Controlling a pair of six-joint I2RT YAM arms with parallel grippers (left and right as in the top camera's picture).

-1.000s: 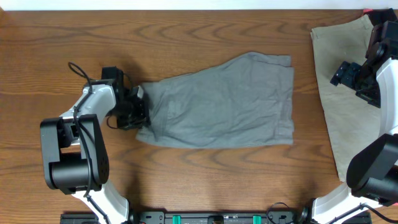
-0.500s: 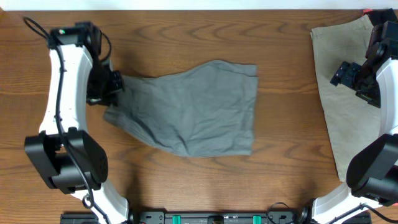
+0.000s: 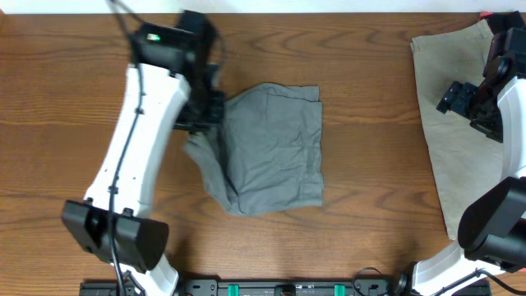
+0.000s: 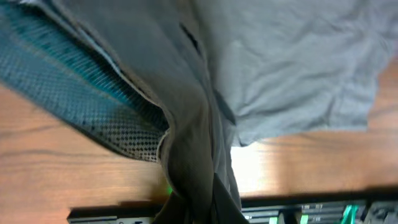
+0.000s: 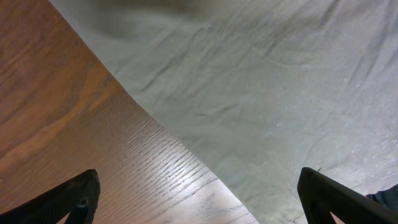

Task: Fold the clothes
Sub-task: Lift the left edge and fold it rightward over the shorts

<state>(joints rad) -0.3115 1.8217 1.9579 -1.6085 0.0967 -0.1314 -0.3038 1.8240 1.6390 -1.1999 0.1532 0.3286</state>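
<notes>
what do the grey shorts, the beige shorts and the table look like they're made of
Grey shorts: soft matte cloth, likely cotton; it creases and drapes limply, with a teal mesh lining showing in the left wrist view.
Beige shorts: similar matte light fabric, finely wrinkled.
Table: wood or wood-look laminate; grain lines and a slight sheen.

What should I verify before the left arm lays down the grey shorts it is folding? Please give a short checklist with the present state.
1. Left jaws grip the grey shorts: ok, the cloth hangs lifted from them.
2. Layers gripped, one or more: cannot tell, cloth hides the jaws.
3. Fold edges line up: not ok, the left side is bunched and slanted.
4. Right jaws free: ok, open above the beige shorts.
5. Two pairs apart: ok, bare table lies between them.
</notes>
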